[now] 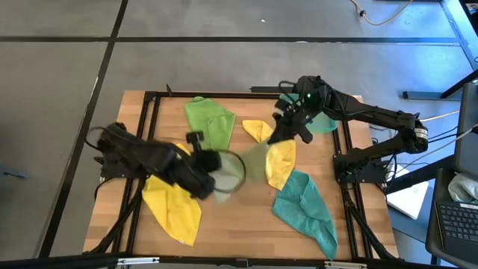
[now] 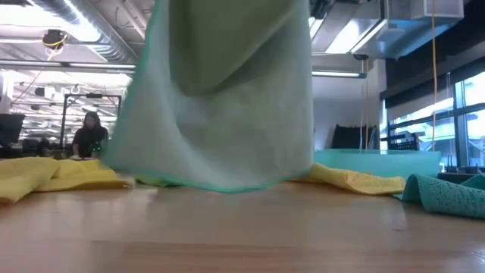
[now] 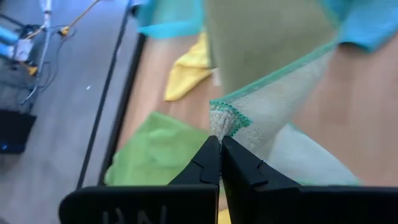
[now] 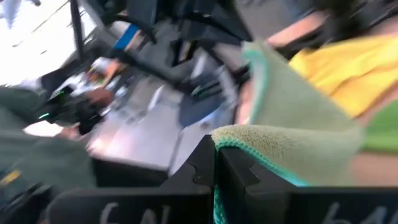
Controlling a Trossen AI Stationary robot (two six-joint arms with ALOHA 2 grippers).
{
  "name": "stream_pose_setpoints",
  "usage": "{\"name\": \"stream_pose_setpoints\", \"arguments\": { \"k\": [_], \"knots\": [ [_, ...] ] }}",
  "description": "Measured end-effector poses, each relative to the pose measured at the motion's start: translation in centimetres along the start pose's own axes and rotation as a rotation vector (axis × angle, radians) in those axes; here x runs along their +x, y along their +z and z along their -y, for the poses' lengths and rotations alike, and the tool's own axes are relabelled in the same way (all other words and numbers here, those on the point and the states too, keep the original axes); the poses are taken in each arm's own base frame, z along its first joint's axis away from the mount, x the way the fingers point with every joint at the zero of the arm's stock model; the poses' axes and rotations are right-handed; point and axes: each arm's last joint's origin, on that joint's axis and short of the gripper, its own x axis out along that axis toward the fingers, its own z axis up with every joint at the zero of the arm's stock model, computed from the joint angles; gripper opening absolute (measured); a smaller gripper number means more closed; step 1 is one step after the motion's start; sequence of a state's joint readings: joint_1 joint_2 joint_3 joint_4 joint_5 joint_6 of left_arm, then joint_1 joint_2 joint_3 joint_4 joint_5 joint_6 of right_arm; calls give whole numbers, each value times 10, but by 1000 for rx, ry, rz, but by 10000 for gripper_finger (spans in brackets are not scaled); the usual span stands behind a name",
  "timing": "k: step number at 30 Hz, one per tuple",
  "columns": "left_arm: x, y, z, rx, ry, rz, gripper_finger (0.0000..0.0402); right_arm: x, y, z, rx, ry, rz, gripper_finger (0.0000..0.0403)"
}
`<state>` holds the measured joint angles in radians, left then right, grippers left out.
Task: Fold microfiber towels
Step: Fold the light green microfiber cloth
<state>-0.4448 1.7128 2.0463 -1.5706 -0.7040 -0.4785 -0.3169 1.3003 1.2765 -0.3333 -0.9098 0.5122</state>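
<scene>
Both grippers clenching on the pale olive towel [image 1: 250, 166], one corner each

Left gripper [image 3: 219, 144] pinching a teal-stitched corner between shut fingertips, sitting over the table's middle, just right of the big yellow towel [image 1: 175, 209]

Right gripper [image 4: 214, 149] clamping another edge of the same cloth, fingers closed tight on the pile, hanging over the table's far right part near the teal tray [image 1: 323, 122]

Olive towel hanging lifted between the two grippers, sagging in the middle; filling most of the low view, lower hem [image 2: 220, 186] dangling just at the wood, contact impossible to tell

Bright green towel [image 1: 209, 121] lying crumpled at the far centre-left of the table [image 1: 246, 232]

Second yellow towel [image 1: 280, 163] lying rumpled just right of the held cloth, a small yellow fold [image 1: 258, 131] showing beyond it

Teal towel [image 1: 305, 209] sprawling at the near right, well apart from both grippers

Person [image 2: 89, 135] sitting in the room beyond the table, far off in the low view
</scene>
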Motion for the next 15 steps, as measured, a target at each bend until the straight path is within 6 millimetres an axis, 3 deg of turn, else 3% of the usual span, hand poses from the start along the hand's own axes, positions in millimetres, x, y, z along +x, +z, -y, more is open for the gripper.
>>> {"name": "stream_pose_setpoints", "arguments": {
  "k": [8, 15],
  "knots": [
    [-8, -46, -61, -13, 126, 6, 0, -25, 26, 10, -111, -218, 175, 9],
    [-2, -84, -93, -1, 150, -58, 0, -14, 28, 40, -29, -229, 127, 9]
  ]
}}
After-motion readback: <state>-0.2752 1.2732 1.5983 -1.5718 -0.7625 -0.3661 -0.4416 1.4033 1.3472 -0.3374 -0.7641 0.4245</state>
